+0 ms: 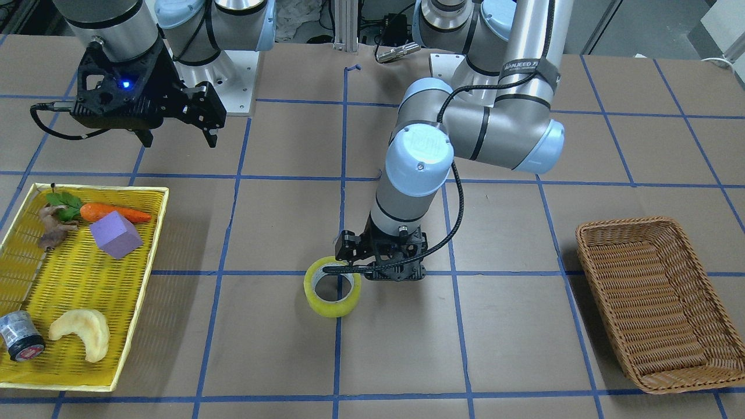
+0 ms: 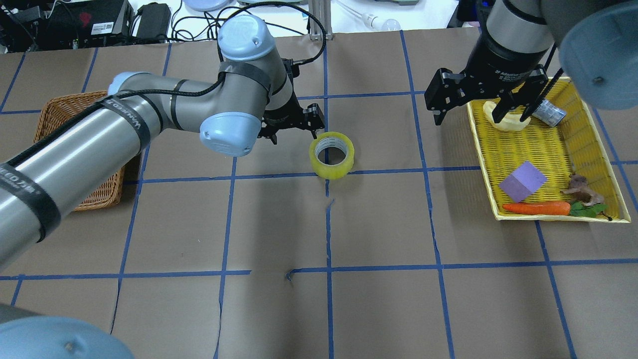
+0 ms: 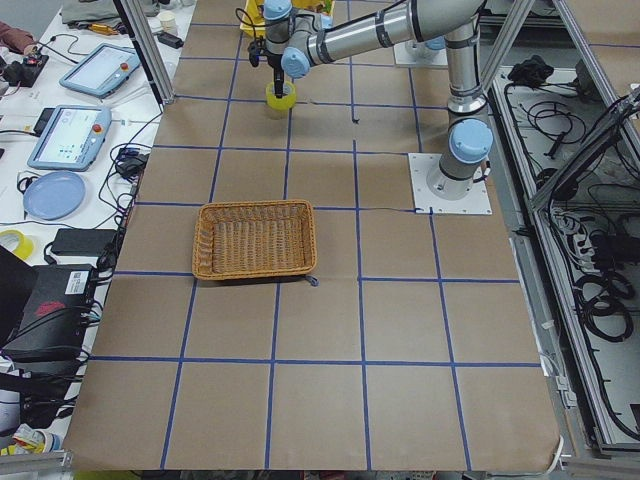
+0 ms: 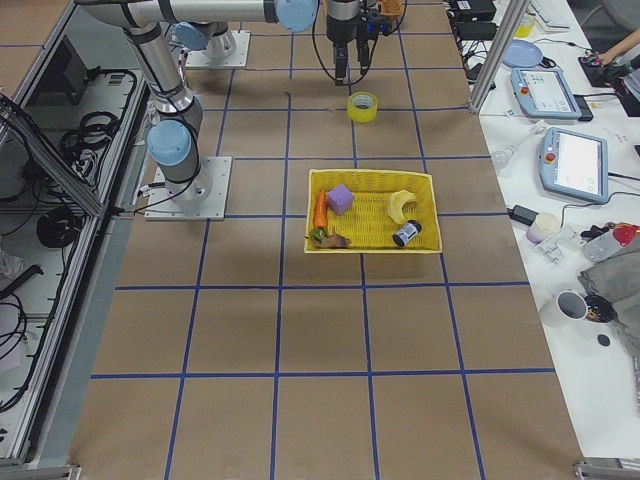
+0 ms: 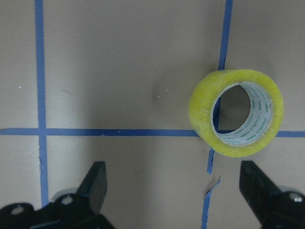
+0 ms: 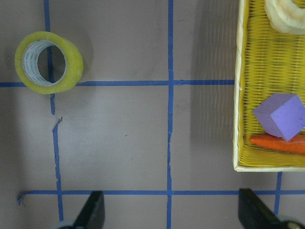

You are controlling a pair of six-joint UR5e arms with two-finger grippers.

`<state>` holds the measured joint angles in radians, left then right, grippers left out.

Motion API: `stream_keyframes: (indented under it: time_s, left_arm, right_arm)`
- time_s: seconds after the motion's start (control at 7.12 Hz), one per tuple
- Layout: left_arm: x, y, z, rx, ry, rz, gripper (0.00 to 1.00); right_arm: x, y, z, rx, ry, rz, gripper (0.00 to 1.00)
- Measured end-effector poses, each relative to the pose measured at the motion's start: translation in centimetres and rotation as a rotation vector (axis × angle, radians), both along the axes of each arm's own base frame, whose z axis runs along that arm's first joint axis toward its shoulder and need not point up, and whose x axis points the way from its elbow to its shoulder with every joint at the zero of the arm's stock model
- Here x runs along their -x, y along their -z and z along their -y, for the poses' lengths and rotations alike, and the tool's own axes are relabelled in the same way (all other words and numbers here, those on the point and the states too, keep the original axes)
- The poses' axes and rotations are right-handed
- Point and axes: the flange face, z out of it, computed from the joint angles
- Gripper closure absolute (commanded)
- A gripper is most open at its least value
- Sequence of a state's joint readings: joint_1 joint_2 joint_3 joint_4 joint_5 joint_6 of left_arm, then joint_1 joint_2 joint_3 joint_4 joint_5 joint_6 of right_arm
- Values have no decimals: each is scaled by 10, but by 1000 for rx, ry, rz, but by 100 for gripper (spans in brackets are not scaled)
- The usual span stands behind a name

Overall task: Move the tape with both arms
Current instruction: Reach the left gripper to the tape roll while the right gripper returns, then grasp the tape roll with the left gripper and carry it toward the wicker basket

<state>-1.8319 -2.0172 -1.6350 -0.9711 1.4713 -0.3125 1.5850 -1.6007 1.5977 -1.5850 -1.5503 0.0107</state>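
The tape (image 1: 332, 287), a yellowish ring with a grey-white core, lies flat on the brown table near its middle. It also shows in the overhead view (image 2: 332, 154). My left gripper (image 1: 378, 259) points down beside it, open and empty. In the left wrist view the tape (image 5: 237, 113) lies ahead and to the right of the gap between the open fingers (image 5: 95, 186), not between them. My right gripper (image 1: 178, 139) is open and empty, raised near the yellow tray's edge. The right wrist view shows the tape (image 6: 48, 62) far off at the upper left.
A yellow tray (image 1: 157, 233) holds a carrot (image 1: 113, 213), a purple cube (image 1: 115, 234), a pale bread piece (image 1: 81, 333) and a grey-black cylinder with a red end (image 1: 20, 336). A wicker basket (image 1: 657, 302) stands on my left side.
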Motion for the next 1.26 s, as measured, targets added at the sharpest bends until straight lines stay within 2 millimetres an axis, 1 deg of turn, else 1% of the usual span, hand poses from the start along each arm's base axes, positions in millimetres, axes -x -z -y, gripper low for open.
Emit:
stream_keyframes:
  time_s: [0.14, 0.28, 0.42, 0.56, 0.7, 0.84, 1.26]
  left_arm:
    - [12, 23, 1, -11, 2, 2, 0]
    - [18, 42, 1, -28, 4, 7, 6]
    - [20, 56, 2, -44, 5, 12, 47]
    - [22, 67, 3, -57, 6, 9, 92]
    - [24, 74, 2, -72, 7, -8, 100]
    - [27, 77, 2, -86, 10, -31, 100]
    - [26, 65, 2, -88, 18, -48, 100]
  right_arm:
    - [0, -1, 0, 6, -1, 0, 0]
    - [0, -1, 0, 9, -4, 0, 0]
    - [-1, -1, 1, 10, -9, 1, 0]
    - [-1, 0, 1, 9, -12, 3, 0]
    - [-1, 0, 1, 9, -13, 5, 0]
    - [-2, 0, 1, 9, -14, 6, 0]
    - [-2, 0, 2, 9, -16, 7, 0]
